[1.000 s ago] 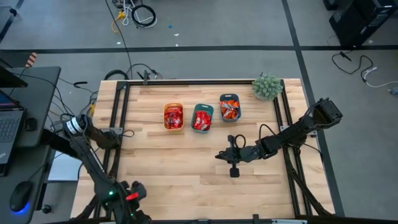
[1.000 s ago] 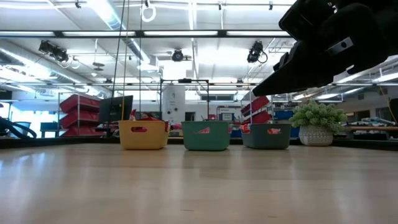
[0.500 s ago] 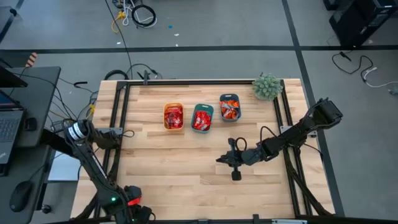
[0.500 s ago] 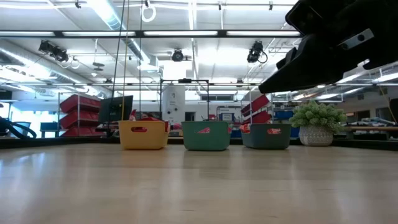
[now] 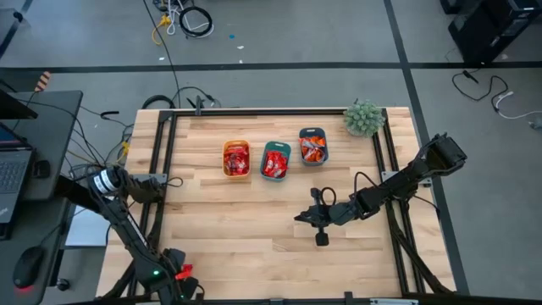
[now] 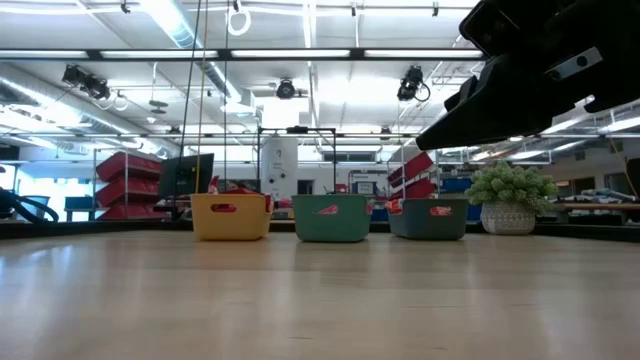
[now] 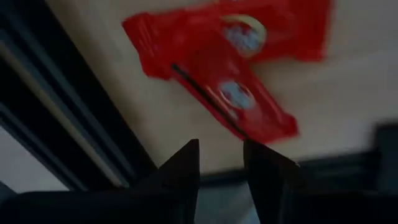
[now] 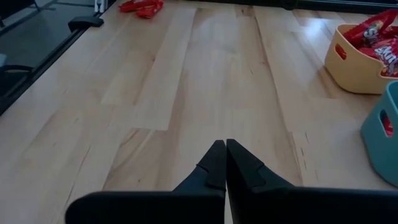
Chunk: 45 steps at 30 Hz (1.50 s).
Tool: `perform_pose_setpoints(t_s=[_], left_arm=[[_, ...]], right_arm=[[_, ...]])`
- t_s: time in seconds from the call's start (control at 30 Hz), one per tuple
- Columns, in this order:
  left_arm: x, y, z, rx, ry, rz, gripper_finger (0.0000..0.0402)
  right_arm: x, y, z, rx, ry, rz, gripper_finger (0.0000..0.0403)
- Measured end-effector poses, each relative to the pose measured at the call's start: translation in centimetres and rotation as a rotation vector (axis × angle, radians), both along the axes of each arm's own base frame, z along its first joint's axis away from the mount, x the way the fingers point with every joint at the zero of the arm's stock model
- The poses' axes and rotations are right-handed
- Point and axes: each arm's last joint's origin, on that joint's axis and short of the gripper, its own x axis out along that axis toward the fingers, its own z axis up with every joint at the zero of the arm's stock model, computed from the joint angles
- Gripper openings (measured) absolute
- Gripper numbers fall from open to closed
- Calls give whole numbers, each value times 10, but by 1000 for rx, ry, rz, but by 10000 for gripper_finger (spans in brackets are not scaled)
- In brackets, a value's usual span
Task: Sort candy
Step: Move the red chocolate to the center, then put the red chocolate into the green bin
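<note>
Red wrapped candy (image 7: 230, 68) lies overlapping on the wood at the table's near left corner, beside the black frame rail (image 7: 74, 118). My left gripper (image 7: 221, 146) hovers over it, open, with the candy beyond its fingertips and nothing between them; in the high view it sits at the near left corner (image 5: 179, 275). The same candy (image 8: 142, 6) shows far off in the right wrist view. More candy fills the yellow bin (image 5: 236, 159), the teal bin (image 5: 275, 163) and the grey-blue bin (image 5: 312, 148). My right gripper (image 5: 298, 214) is shut over mid-table and holds nothing.
A potted plant (image 5: 364, 117) stands at the far right corner. The three bins stand in a row at the far middle (image 6: 330, 218). Black frame rails run along the table's left (image 5: 161, 178) and right (image 5: 385, 169) sides. Bare wood (image 8: 186, 81) lies between my right gripper and the corner candy.
My left gripper has moved down and a little to the left at the near left corner. My right arm shifted a little toward the near edge early on, then stayed still.
</note>
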Motion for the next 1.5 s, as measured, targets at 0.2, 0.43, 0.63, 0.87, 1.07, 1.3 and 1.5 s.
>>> perform_pose_setpoints(t_s=[0.2, 0.43, 0.63, 0.87, 1.07, 1.3, 1.5], left_arm=[[-2, 4, -18, 39, 17, -43, 88], [14, 18, -20, 150, -118, -108, 34], [39, 45, -21, 318, -214, -244, 14], [82, 77, -15, 358, -246, -332, 13], [100, 85, -6, 332, -264, -223, 25], [108, 86, 1, 308, -282, -198, 85], [111, 88, 0, 367, -313, -155, 156]], right_arm=[[0, 0, 0, 0, 0, 0, 0], [0, 0, 0, 0, 0, 1, 0], [0, 0, 0, 1, 0, 0, 0], [0, 0, 0, 0, 0, 0, 0], [0, 0, 0, 0, 0, 0, 0], [0, 0, 0, 1, 1, 2, 0], [0, 0, 0, 2, 1, 5, 0]])
